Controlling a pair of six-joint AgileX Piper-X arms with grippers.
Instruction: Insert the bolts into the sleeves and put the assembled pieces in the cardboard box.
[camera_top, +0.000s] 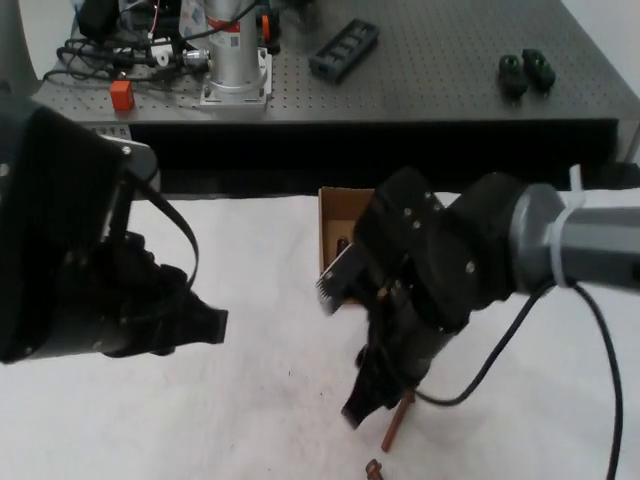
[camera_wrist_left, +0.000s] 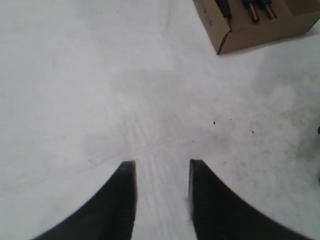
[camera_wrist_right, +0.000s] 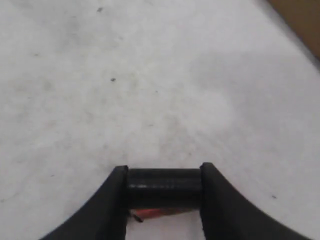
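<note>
Black sleeve (camera_wrist_right: 164, 189), one, in right pincer (camera_wrist_right: 164, 172)

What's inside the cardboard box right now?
Three dark pieces with copper ends lie in the cardboard box; the rest of its inside is hidden, partly by the right arm.

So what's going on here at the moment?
The right pincer is shut on a black sleeve, with a copper bolt showing just beneath it, low over the white cloth. The left pincer is open and empty above the cloth. The cardboard box already holds a few assembled pieces.
</note>
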